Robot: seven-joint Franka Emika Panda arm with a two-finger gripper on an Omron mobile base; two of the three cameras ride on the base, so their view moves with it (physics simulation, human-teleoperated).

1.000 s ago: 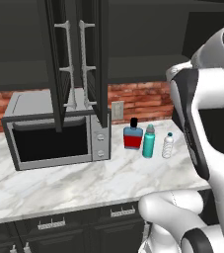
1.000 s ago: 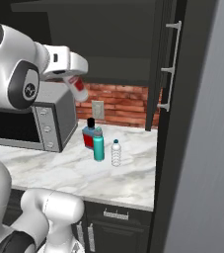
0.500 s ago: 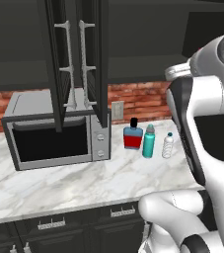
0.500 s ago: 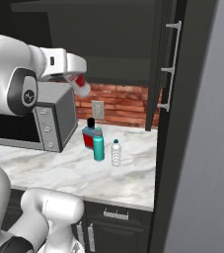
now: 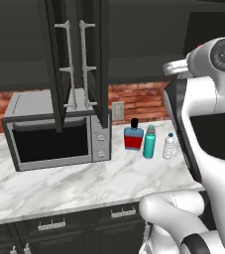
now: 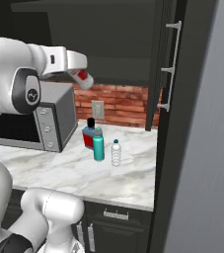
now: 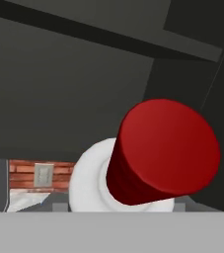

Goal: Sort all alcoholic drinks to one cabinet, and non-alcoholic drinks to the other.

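My gripper [image 6: 78, 72] is shut on the slim white bottle with a red cap [image 6: 84, 78], held tilted in the air in front of the open black wall cabinet [image 6: 114, 47]. In the hand view the red cap [image 7: 163, 150] and white shoulder of the bottle point back toward the camera. On the marble counter stand the squat blue bottle with a red label [image 5: 133, 138], the teal bottle with a grey cap [image 5: 149, 142] and the small clear water bottle [image 5: 169, 147], close together in a row. They also show as the blue bottle [image 6: 89, 136], teal bottle [image 6: 98, 145] and clear bottle [image 6: 116, 152].
A microwave [image 5: 54, 136] sits on the counter [image 5: 74, 181] at the left. Two black cabinet doors [image 5: 98, 59] with silver bar handles stand open above it. Another open door [image 6: 166, 64] juts out at the right. A brick backsplash with an outlet [image 6: 97, 109] is behind the bottles.
The arm has lifted the white bottle a little higher and slightly rightward, toward the open cabinet. The three bottles on the counter have not moved.
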